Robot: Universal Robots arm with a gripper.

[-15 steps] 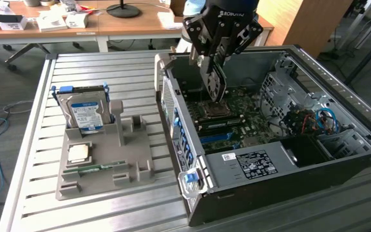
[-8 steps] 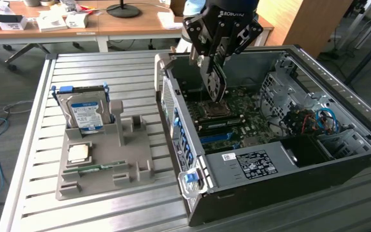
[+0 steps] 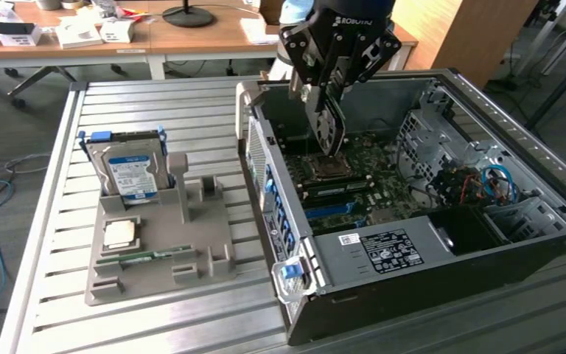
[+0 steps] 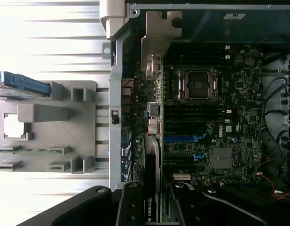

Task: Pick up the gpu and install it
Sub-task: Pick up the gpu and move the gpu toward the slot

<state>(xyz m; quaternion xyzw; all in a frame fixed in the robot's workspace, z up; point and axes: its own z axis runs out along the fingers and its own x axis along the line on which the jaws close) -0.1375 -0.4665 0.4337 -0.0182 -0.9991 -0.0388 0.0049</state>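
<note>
End effector (image 3: 324,94) clamps the gpu (image 3: 329,131) edge-on, upper middle of the exterior view; wrist view catches its NVIDIA label (image 4: 148,210), fan's hidden.

Metal, plastic and circuit board, mostly matt

The bench (image 3: 145,110) is ribbed brushed metal; the fixture tray (image 3: 214,247) matt grey plastic; the computer case (image 3: 411,317) dark painted sheet metal; the gpu (image 3: 329,136) black-shrouded circuit board; the gripper (image 3: 324,107) matt black.

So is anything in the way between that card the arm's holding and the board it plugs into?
Nothing visible. The gripper holds the gpu on edge over the motherboard in the open case, with nothing showing beneath it. The loose cables sit off toward the exterior view's right, away from the card.
</note>
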